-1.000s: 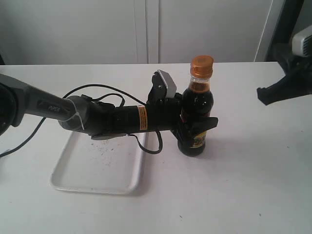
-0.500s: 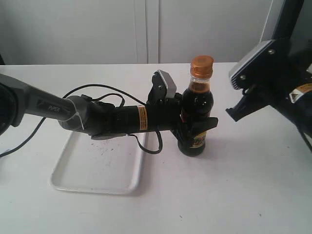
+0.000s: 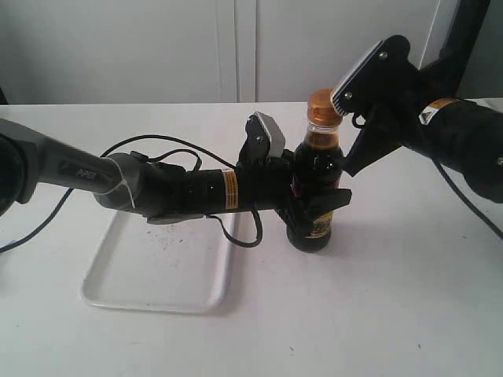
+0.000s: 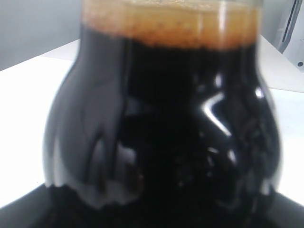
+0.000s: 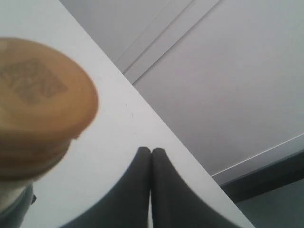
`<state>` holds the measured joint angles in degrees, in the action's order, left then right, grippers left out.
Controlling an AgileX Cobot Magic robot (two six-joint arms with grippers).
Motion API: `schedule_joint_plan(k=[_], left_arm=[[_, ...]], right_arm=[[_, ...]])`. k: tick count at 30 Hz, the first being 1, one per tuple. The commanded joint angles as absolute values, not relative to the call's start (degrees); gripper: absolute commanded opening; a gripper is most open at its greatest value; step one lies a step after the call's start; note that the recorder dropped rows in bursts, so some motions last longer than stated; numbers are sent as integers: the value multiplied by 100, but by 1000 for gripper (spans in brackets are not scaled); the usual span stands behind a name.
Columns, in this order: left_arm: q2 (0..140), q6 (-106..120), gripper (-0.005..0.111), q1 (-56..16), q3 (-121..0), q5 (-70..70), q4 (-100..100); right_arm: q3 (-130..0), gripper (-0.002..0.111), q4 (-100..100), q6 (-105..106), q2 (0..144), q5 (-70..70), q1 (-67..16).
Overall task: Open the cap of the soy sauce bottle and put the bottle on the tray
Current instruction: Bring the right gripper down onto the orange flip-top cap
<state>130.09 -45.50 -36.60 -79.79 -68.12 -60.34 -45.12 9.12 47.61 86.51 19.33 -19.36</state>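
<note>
The soy sauce bottle [image 3: 317,188] stands upright on the white table, right of the tray [image 3: 157,267]. My left gripper [image 3: 318,206] is shut around its lower body; in the left wrist view the dark bottle [image 4: 161,118] fills the frame. Its orange-brown cap [image 3: 324,104] is closed. My right gripper [image 3: 351,161] hangs just right of the bottle's neck with both fingers pressed together and nothing between them. In the right wrist view the cap [image 5: 38,99] sits beside the shut fingertips [image 5: 145,156], apart from them.
The left arm lies across the tray's far side with a black cable [image 3: 157,149] looping over the table. A white wall with cabinet seams runs behind the table's far edge [image 3: 157,104].
The right arm has swung in from the right edge toward the bottle, ending close to the cap and neck. The left gripper and bottle have not moved.
</note>
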Motion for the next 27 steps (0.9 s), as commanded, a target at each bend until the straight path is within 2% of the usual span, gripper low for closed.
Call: schedule_joint_plan(k=[1, 27], left_arm=[[13045, -4742, 0, -3692, -7931, -6460, -6406], [13045, -4777, 0, -3692, -7931, -6460, -6406]], right_arm=[[-4556, 0, 846, 4769, 8652, 1868, -1945], [-4556, 0, 577, 4758, 8579, 2063, -2357]])
